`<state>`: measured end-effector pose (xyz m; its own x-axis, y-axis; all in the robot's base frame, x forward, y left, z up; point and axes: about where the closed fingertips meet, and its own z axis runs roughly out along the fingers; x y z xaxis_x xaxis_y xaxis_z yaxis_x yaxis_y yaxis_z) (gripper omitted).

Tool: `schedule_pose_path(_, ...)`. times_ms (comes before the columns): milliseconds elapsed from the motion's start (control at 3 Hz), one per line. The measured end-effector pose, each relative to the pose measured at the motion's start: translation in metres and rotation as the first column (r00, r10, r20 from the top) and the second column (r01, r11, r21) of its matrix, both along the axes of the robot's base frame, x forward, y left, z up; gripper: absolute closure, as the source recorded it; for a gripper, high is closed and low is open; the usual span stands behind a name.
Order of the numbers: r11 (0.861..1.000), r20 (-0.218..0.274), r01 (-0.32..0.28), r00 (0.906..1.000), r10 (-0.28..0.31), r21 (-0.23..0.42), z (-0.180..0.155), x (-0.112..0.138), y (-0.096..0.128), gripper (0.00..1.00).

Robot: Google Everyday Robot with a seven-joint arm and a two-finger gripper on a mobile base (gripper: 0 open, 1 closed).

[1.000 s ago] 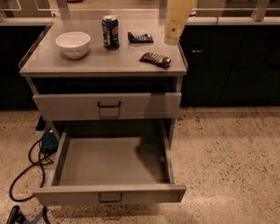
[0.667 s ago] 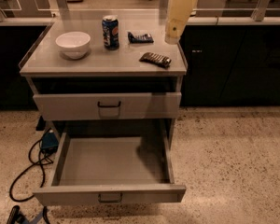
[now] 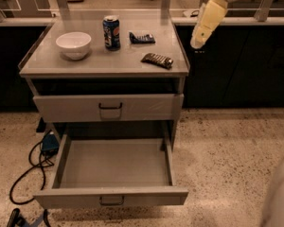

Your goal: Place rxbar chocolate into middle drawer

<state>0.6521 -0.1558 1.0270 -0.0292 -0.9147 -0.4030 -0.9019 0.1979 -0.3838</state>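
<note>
Rxbar chocolate (image 3: 157,60) untouched; fingers (image 3: 199,37) hang tilted beside cabinet (image 3: 104,66) right edge.

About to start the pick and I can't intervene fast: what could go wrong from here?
The hand hangs right of the cabinet top, off the rxbar chocolate. That bar lies near the front right corner; a sweeping approach might push it off. The dark blue bar behind it could be grabbed instead. The upper drawer covers the back of the middle drawer: release forward.
</note>
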Motion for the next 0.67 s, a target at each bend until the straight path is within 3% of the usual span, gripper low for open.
schedule_pose_path(333, 0.99, -0.08, -0.062, 0.9942, 0.072, 0.128, -0.044, 0.029, -0.001, 0.0)
schedule_pose_path(667, 0.97, -0.114, -0.092, 0.9861, 0.12, 0.225, -0.087, 0.071, 0.026, 0.0)
